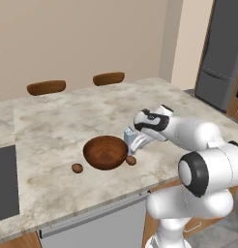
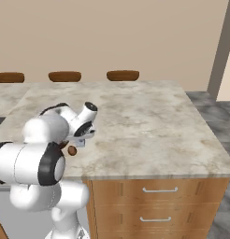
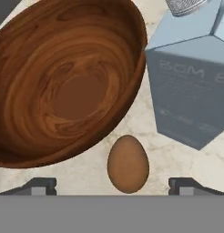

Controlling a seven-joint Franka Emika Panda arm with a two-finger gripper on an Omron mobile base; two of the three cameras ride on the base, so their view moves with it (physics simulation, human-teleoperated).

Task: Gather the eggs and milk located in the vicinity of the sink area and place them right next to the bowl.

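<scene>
The dark wooden bowl (image 1: 105,152) sits on the marble counter, and it is large in the hand view (image 3: 68,82). One brown egg (image 1: 131,160) lies against its right side. In the hand view this egg (image 3: 128,164) rests on the counter between my spread fingertips (image 3: 41,185), touching neither. A second egg (image 1: 77,168) lies left of the bowl. The pale blue milk carton (image 1: 128,134) stands upright just behind the bowl's right rim, close beside the near egg (image 3: 191,86). My gripper (image 1: 139,144) hangs open just above the near egg and holds nothing.
The sink's dark grey rectangle (image 1: 5,181) is set in the counter at the far left. Brown stool seats (image 1: 109,78) line the counter's far edge. A dark fridge (image 1: 222,58) stands at the back right. Bare marble (image 2: 149,121) stretches to the right of the arm.
</scene>
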